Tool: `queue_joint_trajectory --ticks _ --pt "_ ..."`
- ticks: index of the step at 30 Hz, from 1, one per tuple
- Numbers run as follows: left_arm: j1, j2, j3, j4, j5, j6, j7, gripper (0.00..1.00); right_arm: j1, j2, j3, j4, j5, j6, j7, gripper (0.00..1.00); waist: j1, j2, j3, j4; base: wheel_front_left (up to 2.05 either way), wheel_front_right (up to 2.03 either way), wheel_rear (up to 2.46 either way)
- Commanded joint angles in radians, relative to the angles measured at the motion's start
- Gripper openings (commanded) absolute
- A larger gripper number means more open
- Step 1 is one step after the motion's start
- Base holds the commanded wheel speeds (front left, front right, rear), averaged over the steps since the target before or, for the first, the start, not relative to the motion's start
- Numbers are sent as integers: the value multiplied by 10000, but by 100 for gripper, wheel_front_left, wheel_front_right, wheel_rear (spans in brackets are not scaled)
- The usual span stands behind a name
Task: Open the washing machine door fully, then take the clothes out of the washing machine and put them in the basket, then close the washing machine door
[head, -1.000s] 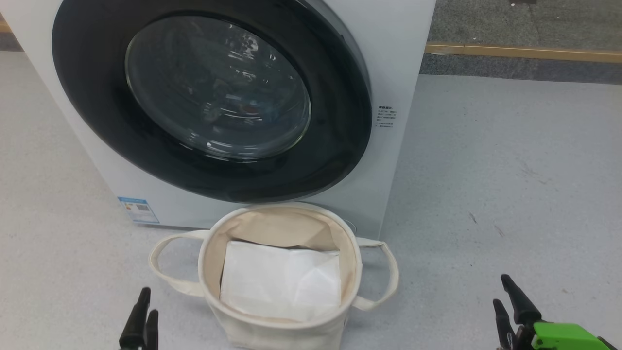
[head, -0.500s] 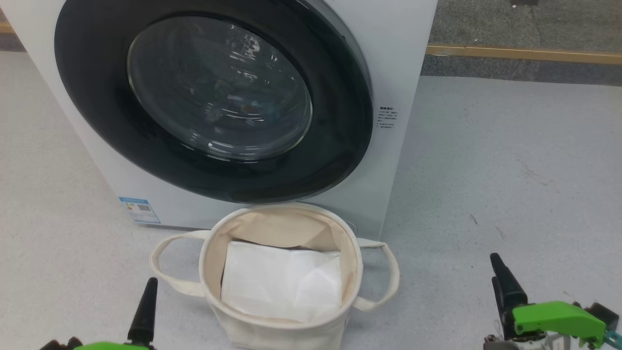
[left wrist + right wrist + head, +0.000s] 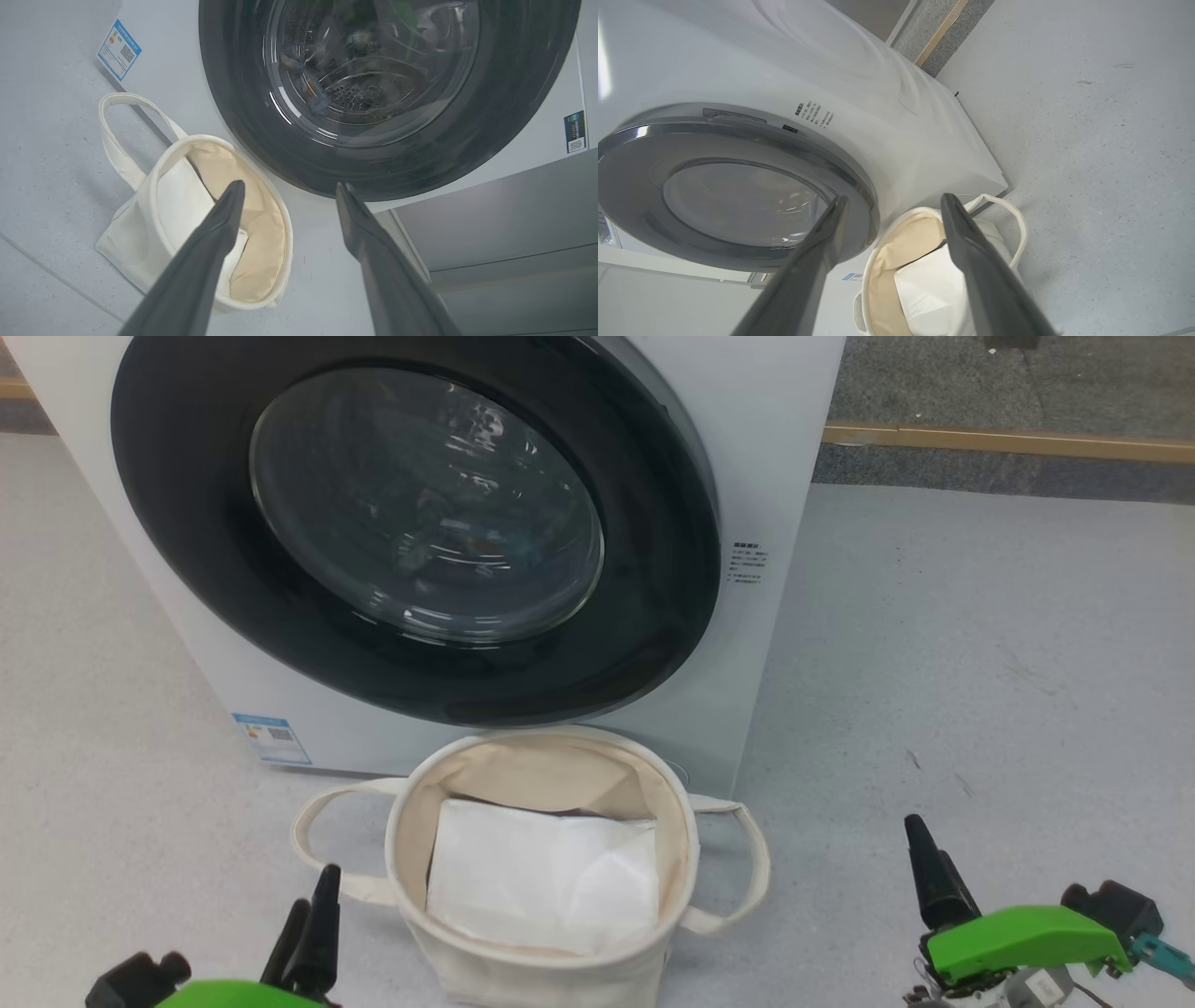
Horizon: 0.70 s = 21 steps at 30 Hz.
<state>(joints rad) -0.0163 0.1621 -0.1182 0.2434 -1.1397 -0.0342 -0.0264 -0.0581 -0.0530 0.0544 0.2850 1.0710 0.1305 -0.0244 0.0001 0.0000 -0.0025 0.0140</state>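
The large round washing machine door (image 3: 420, 523), with its wide glossy black rim and bulging clear glass bowl, appears shut against the front of the white boxy washing machine (image 3: 775, 448), so step 1 is not yet done. Faint blue and orange patches behind the glass are probably the clothes (image 3: 314, 95), inside the drum. The small round cream canvas basket (image 3: 541, 980) stands on the pale grey floor (image 3: 934, 663) just in front of the door's lower edge, holding 1 plain white liner sheet (image 3: 541, 877). The left gripper (image 3: 289, 186) and right gripper (image 3: 895, 197) hover low on either side of the basket, both spread wide and empty. The likeliest trouble is slim fingers slipping off the smooth, curved rim. Whether the swinging door would clear the basket's rim and loop handles cannot be told, and a snag could tip it. The light tub could also topple if an arm brushes it, and garments may spill past its narrow mouth.
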Motion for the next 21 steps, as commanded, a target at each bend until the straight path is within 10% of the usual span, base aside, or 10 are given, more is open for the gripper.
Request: queue_joint_trajectory --ticks 1,21 --pt "-506 277 84 -464 332 59 -144 100 -579 -91 172 -432 -410 1 -161 100 -1 0 1 5 0 0 0" --pt "-542 843 -462 -982 2630 319 -759 100 -945 -67 812 -624 -3078 1 -751 100 -1 0 35 18 0 0 0"
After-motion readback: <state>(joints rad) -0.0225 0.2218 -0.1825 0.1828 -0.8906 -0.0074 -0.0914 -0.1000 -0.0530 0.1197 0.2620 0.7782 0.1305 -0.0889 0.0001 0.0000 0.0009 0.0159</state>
